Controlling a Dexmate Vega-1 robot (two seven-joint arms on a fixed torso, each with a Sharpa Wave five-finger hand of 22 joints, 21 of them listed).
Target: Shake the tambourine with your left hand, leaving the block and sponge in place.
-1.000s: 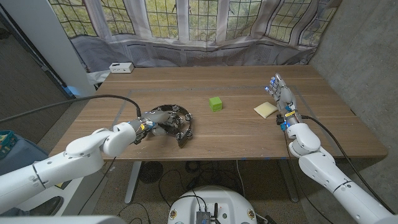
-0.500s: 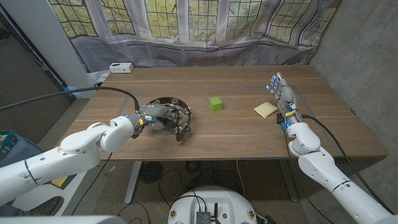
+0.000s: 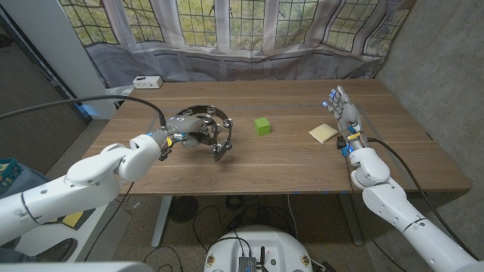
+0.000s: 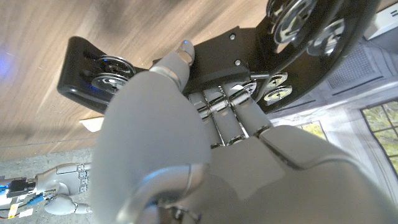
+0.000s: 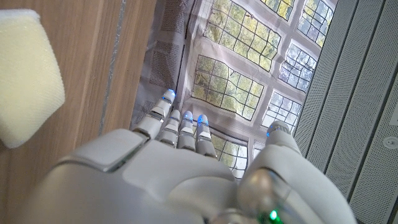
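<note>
My left hand point(image 3: 187, 131) grips a black tambourine point(image 3: 215, 130) with metal jingles over the left half of the wooden table point(image 3: 272, 170). The left wrist view shows the fingers point(image 4: 217, 109) wrapped over the tambourine's black frame point(image 4: 214, 55). A green block point(image 3: 262, 125) stands on the table just right of the tambourine, apart from it. Farther right lies a pale yellow sponge point(image 3: 323, 133), also point(image 5: 28, 74). My right hand point(image 3: 342, 115) hovers edge-down above the table beside the sponge with straight fingers, holding nothing; its palm side shows in the right wrist view.
A small white box point(image 3: 146, 81) sits at the table's far left corner. Draped cloth and windows run behind the table. A grey concrete wall point(image 3: 446, 68) closes the right side. A black cable point(image 3: 91, 109) arcs over my left arm.
My left hand has carried the tambourine away from the near edge and higher, turning it as it goes. The block, the sponge and my right hand have stayed put.
</note>
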